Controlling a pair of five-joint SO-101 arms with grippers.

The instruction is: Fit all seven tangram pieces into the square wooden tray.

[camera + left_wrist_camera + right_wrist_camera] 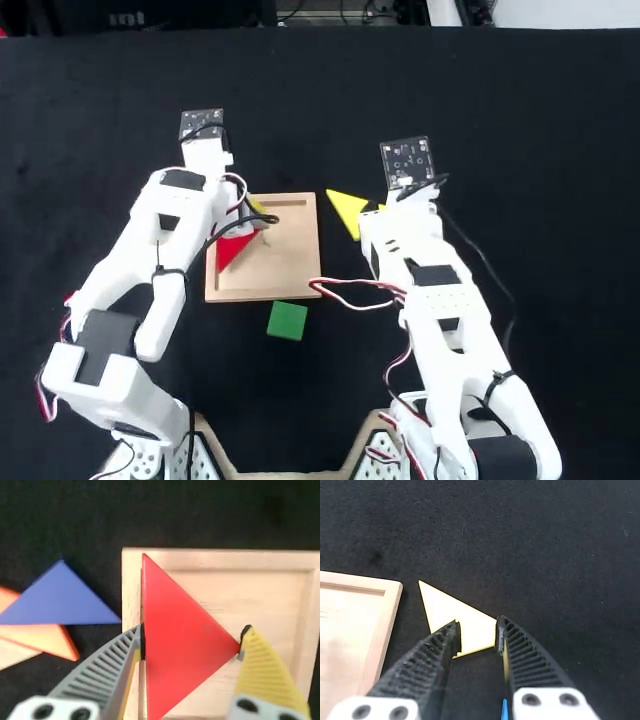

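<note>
A black cloth (540,110) covers the whole table, matte and slightly fuzzy, with faint specks of lint on its dark weave. Beyond the cloth's far edge runs a narrow strip of clutter: a dark casing (150,12) sits behind the cloth's far left part, and a tangle of black cables (330,12) lies behind its middle. At the far right end of that strip, just past the cloth's edge, stands 1 white panel (565,12).

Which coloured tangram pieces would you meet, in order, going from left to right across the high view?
red triangle → green square → yellow triangle
</note>
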